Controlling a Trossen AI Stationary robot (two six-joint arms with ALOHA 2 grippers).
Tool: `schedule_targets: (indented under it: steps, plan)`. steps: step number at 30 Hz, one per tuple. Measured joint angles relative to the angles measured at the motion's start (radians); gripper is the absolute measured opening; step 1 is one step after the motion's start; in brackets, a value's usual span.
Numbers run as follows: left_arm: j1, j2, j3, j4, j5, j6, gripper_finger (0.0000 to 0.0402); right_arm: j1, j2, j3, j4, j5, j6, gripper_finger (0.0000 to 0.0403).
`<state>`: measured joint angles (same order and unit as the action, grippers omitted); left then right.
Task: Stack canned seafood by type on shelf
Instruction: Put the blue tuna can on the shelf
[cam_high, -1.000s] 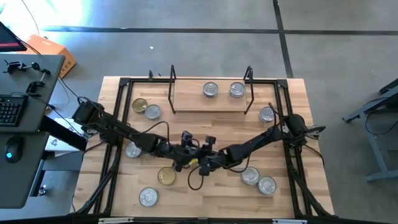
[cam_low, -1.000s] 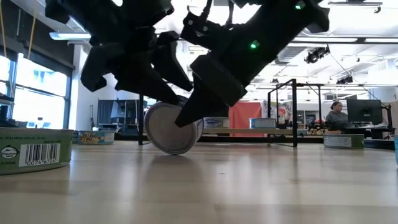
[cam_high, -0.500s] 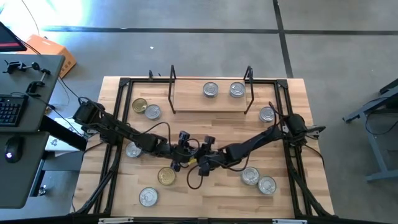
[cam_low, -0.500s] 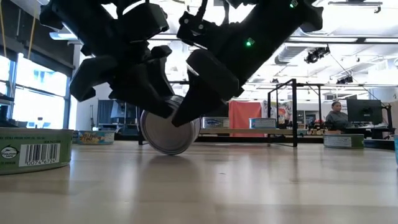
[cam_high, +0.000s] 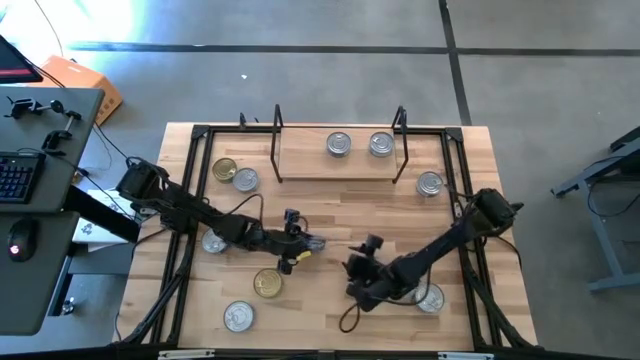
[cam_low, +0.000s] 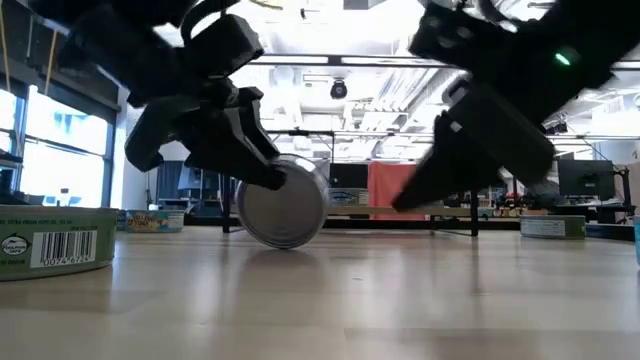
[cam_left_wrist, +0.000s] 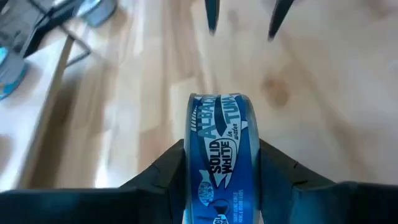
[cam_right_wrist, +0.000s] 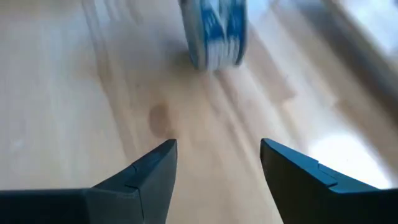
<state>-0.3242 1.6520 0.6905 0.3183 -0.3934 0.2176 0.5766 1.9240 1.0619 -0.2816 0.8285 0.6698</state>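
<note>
A flat round tin with a blue label (cam_left_wrist: 217, 155) stands on edge near the table's middle (cam_high: 303, 244), and my left gripper (cam_left_wrist: 222, 147) is shut on it. In the low view the tin (cam_low: 287, 205) shows one silver face. My right gripper (cam_high: 355, 268) is open, away from the tin toward the near right; its wrist view shows the tin (cam_right_wrist: 214, 34) beyond the spread fingers. The shelf (cam_high: 310, 162) stands at the far edge with two silver-lidded tins (cam_high: 340, 145) (cam_high: 380, 145) on its board. Other tins lie flat on the table, two of them gold-lidded (cam_high: 225, 168) (cam_high: 267, 284). My left gripper pinches the tin between its two fingers (cam_left_wrist: 169, 169), one on each flat face, the blue label band (cam_left_wrist: 219, 134) showing between them. It comes slanting down from the table's left. The tin stands upright on edge, its lower rim (cam_low: 283, 244) at the tabletop; whether it touches, I cannot tell.
Silver tins (cam_high: 430, 297) lie at the left (cam_high: 245, 180) (cam_high: 213, 240), near edge (cam_high: 238, 317), far right (cam_high: 428, 183) and under the right arm. The black frame (cam_high: 195, 135) rings the tabletop. Bare wood lies between the shelf and the held tin.
My right gripper has come off the tin and drawn back toward the table's near right edge. My left gripper has closed in from the left and taken hold of the tin. The tin has stayed on edge at about the same place.
</note>
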Motion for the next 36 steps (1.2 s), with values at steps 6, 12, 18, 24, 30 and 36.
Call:
schedule_targets:
  steps: [6,12,18,24,30,36]
  plan:
    - [0.011,-0.002,-0.087,0.363,0.120,-0.007,0.0123,0.000,0.000,-0.174,0.416,0.003,0.012,0.0222]
    - [0.010,-0.015,-0.093,0.447,0.163,-0.007,0.0123,-0.037,0.000,-0.266,0.851,-0.018,-0.281,0.0222]
    - [-0.009,-0.069,-0.093,0.436,0.176,-0.007,0.0123,-0.047,0.000,-0.225,0.954,-0.003,-0.519,0.0222]
    - [-0.026,-0.099,-0.093,0.429,0.176,-0.007,0.0123,-0.047,0.000,-0.151,0.953,-0.043,-0.661,0.0217]
    - [-0.027,-0.099,-0.093,0.404,0.174,-0.031,0.0151,-0.049,0.000,-0.097,0.888,-0.039,-0.711,0.0153]
    - [-0.028,-0.098,-0.092,0.404,0.204,0.046,0.0203,-0.053,-0.002,-0.086,0.736,-0.054,-0.588,0.0114]
